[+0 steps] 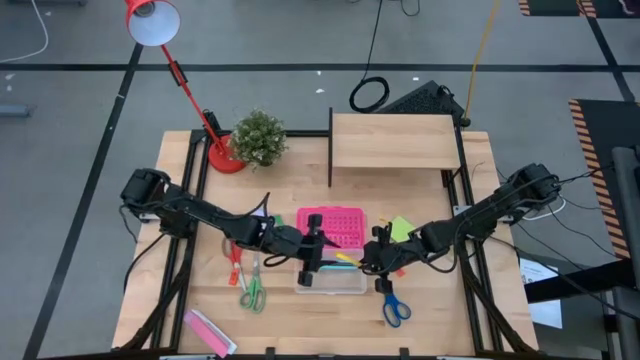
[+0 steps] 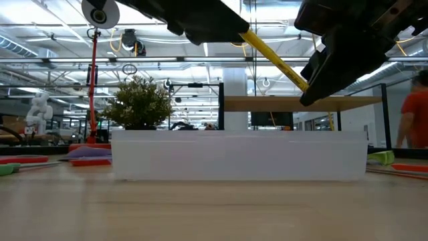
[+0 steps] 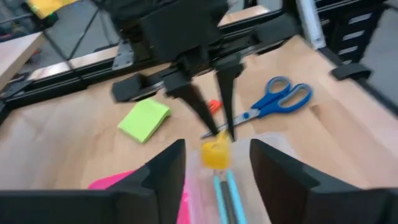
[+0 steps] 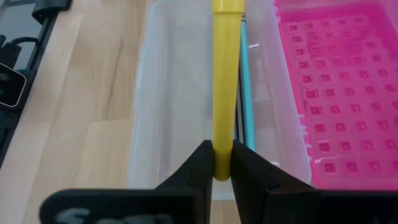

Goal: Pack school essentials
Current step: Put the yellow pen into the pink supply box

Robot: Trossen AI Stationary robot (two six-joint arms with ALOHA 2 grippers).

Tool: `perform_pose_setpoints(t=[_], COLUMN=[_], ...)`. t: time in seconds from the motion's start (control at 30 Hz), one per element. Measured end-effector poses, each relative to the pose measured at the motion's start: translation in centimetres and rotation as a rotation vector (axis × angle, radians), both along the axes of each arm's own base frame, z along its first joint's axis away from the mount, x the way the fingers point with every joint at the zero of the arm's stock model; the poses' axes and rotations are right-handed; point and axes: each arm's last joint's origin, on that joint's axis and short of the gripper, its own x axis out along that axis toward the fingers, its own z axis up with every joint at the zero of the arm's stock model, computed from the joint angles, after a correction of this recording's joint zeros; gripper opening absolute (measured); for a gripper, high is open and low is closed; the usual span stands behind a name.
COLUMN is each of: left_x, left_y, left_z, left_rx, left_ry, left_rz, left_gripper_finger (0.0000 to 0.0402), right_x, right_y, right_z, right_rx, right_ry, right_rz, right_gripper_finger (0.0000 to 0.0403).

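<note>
Right wrist view showed the right gripper (image 4: 222, 163) pinched on a yellow pencil (image 4: 225, 81), angled lengthwise over the clear box (image 4: 168, 93), presumably for dropping in; the left gripper (image 3: 216, 163) hovered opposite, fingers spread, empty.

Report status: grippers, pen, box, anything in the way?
Right gripper shut on yellow pen, over the clear box. Left gripper open, facing it across the box. Nothing blocking.
</note>
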Motion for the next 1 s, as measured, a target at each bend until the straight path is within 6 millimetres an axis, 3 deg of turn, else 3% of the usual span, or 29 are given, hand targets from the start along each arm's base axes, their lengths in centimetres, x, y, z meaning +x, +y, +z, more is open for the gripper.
perform_pose_setpoints(t=[0.6, 0.83, 1.0], left_x=[0.01, 0.0, 0.0], left_y=[0.22, 0.22, 0.22], left_z=[-0.09, -0.11, -0.11], left_rx=[-0.002, 0.003, 0.004], left_ry=[0.012, 0.014, 0.014], left_rz=[-0.001, -0.003, -0.003], left_gripper_finger=[0.008, 0.0077, 0.0074], right_x=[0.05, 0.05, -0.01], right_y=[0.01, 0.01, 0.12], right_z=[0.05, 0.05, 0.08], right_rx=[-0.004, -0.014, -0.05], right_ry=[-0.009, -0.01, -0.027], right_rz=[0.004, 0.012, -0.014], right_gripper_finger=[0.0036, 0.0039, 0.0075])
